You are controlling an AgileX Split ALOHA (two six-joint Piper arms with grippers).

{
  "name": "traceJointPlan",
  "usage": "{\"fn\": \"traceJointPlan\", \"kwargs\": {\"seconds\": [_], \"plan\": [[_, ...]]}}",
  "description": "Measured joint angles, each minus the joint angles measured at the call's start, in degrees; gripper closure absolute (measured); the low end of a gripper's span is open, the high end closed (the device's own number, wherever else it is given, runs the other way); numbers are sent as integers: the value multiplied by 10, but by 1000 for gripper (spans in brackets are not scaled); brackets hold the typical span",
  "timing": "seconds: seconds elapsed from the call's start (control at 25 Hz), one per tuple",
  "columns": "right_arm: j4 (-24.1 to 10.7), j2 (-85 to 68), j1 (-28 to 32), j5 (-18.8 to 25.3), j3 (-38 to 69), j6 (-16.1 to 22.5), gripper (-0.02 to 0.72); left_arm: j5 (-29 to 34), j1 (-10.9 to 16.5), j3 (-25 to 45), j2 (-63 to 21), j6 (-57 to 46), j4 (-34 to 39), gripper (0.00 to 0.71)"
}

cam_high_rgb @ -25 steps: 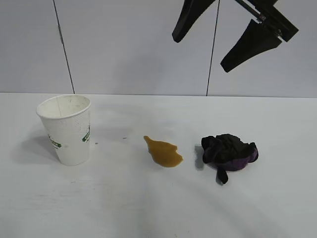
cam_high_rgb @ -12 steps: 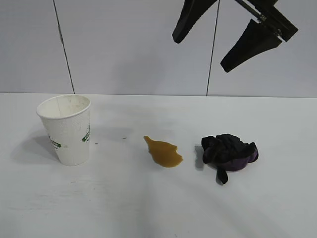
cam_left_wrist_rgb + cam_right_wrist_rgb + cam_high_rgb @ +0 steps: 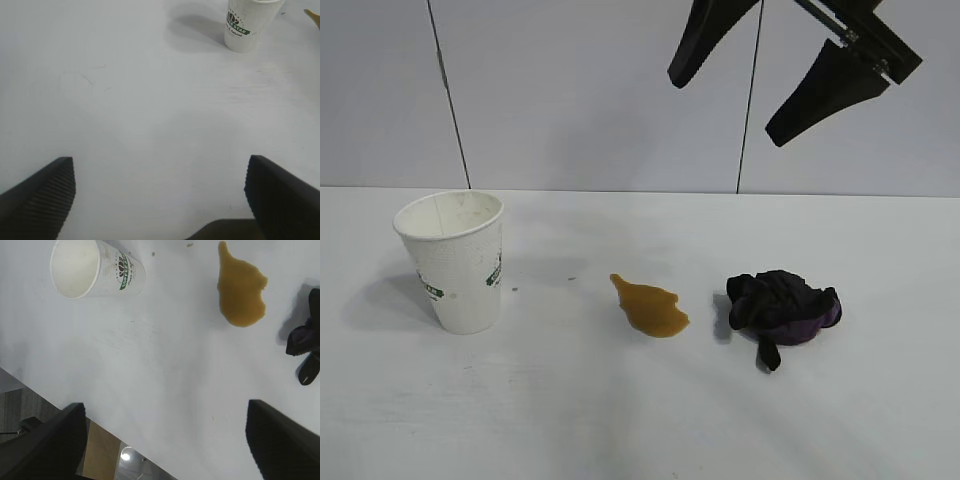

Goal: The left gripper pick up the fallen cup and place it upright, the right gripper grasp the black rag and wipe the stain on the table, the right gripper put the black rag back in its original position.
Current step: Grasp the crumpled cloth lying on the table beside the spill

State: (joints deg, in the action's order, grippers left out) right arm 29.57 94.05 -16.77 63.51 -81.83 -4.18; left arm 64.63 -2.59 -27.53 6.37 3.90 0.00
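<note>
The cup [image 3: 455,262] stands upright at the left of the table [image 3: 620,420]. The yellow-brown stain [image 3: 650,306] lies in the middle, and the black rag [image 3: 780,305] sits bunched just right of it. My right gripper [image 3: 725,108] hangs open and empty high above the stain and rag. Its wrist view shows the gripper [image 3: 165,405], the cup [image 3: 95,270], the stain [image 3: 241,292] and part of the rag [image 3: 306,347]. My left gripper [image 3: 160,162] is out of the exterior view; it is open and empty over bare table, well away from the cup [image 3: 246,27].
A pale grey panelled wall [image 3: 580,90] with dark seams stands behind the table. In the right wrist view the table's edge [image 3: 107,427] shows with floor beyond it.
</note>
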Motion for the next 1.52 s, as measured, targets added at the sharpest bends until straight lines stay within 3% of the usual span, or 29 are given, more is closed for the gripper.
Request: {"fn": "traceJointPlan", "kwargs": {"seconds": [0.24, 0.32, 0.44, 0.52, 0.68, 0.96, 1.24, 1.52], "plan": [[-2, 0, 0, 1, 0, -11, 102, 0, 0, 0, -67, -2, 0, 51], [-17, 0, 0, 10, 0, -22, 102, 0, 0, 0, -73, -2, 4, 51], [-87, 7, -1, 20, 0, -22, 102, 0, 0, 0, -73, -2, 5, 51], [-146, 20, -1, 21, -1, -6, 102, 0, 0, 0, -73, -2, 5, 51], [-224, 70, -1, 2, -1, 25, 102, 0, 0, 0, -73, -2, 5, 51], [-244, 166, -1, -56, -1, 28, 102, 0, 0, 0, -73, -2, 5, 51], [-270, 226, -1, -82, -1, 35, 101, 0, 0, 0, -73, -2, 5, 51], [-284, 239, -1, -116, -1, 42, 52, 0, 0, 0, -73, -2, 5, 51]]}}
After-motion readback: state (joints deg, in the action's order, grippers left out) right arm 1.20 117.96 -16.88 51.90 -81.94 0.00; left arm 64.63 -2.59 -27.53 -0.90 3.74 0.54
